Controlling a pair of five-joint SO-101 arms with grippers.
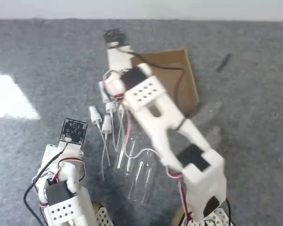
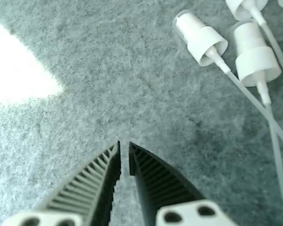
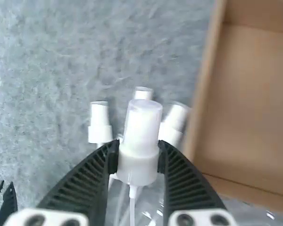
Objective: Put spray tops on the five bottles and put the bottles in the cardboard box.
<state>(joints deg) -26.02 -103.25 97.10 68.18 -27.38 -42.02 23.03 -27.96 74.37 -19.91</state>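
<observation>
My right gripper (image 3: 137, 147) is shut on a loose white spray top (image 3: 141, 123), held above the carpet beside the cardboard box (image 3: 247, 94). Four loose spray tops (image 3: 98, 123) lie on the carpet below it. In the high view the right arm (image 1: 155, 113) stretches from the near right toward the box (image 1: 179, 70). Clear bottles (image 1: 142, 176) lie near the arm's base, and spray tops with long tubes (image 1: 107, 123) lie to their left. My left gripper (image 2: 124, 157) hovers slightly open over bare carpet, with two spray tops (image 2: 200, 40) a short way beyond it.
Grey carpet covers the whole work surface. A bright patch of light (image 1: 7, 96) falls on it at the left. A small dark object (image 1: 224, 62) lies to the right of the box. The left arm's base (image 1: 61, 197) sits at the near left.
</observation>
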